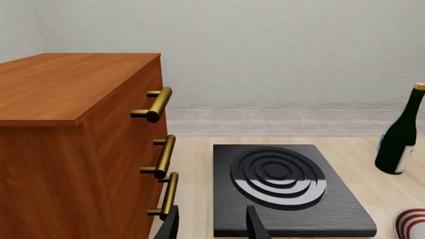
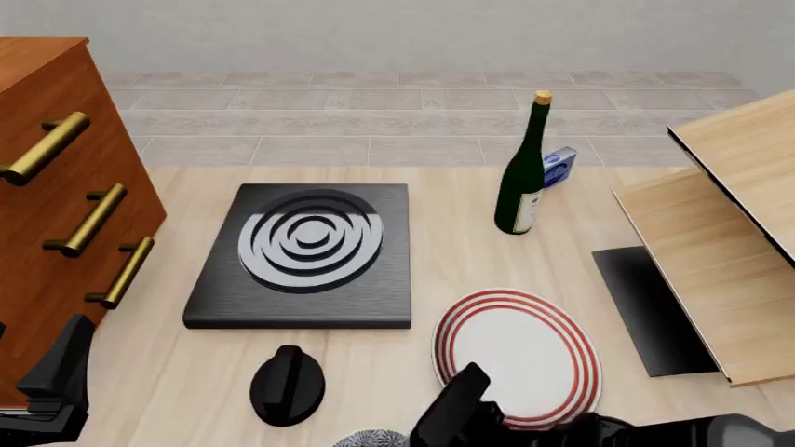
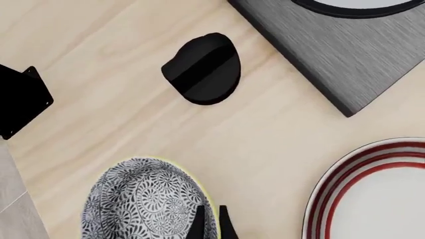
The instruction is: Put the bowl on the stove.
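My right gripper (image 3: 210, 221) pinches the upright bowl's (image 3: 143, 201) rim; my left gripper (image 1: 212, 224) gapes wide, holding nothing.

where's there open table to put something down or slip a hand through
Bare wood lies between the stove and the bottle, and between the stove and the drawer cabinet. The near edge is crowded: knob, striped plate, bowl and right gripper sit close together.

I see the stove (image 2: 302, 256) as a brushed matt black slab with a glossy grey ring burner, on a pale, smooth wood-grain table (image 2: 485, 261). The cabinet (image 2: 50, 214) on the left looks like reddish polished wood with brassy handles (metallic sheen), and the bottle (image 2: 523, 172) is glossy dark glass.
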`<control>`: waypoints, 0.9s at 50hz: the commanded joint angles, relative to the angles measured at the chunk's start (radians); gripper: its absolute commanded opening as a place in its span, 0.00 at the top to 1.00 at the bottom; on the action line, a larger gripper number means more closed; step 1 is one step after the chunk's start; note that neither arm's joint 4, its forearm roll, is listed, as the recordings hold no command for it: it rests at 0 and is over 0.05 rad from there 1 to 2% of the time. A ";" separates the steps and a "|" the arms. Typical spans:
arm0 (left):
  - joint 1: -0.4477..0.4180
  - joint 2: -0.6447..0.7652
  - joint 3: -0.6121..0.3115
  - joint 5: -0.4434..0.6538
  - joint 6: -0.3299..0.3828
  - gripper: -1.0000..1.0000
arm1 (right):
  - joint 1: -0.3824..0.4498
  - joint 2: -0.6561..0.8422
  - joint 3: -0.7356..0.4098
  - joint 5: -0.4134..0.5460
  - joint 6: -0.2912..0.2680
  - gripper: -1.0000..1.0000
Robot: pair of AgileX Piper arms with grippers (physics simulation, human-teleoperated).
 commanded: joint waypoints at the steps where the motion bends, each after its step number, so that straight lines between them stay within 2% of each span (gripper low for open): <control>1: 0.000 0.000 0.000 0.000 0.000 0.00 | -0.001 -0.005 0.010 0.013 -0.009 1.00; 16: 0.000 0.000 0.000 0.000 0.000 0.00 | 0.002 -0.021 0.009 0.025 -0.011 1.00; 26: 0.000 0.000 0.000 0.000 0.000 0.00 | -0.022 -0.114 -0.019 0.117 -0.052 1.00; 45: 0.000 0.000 0.000 0.000 0.000 0.00 | -0.037 -0.244 -0.067 0.238 -0.081 1.00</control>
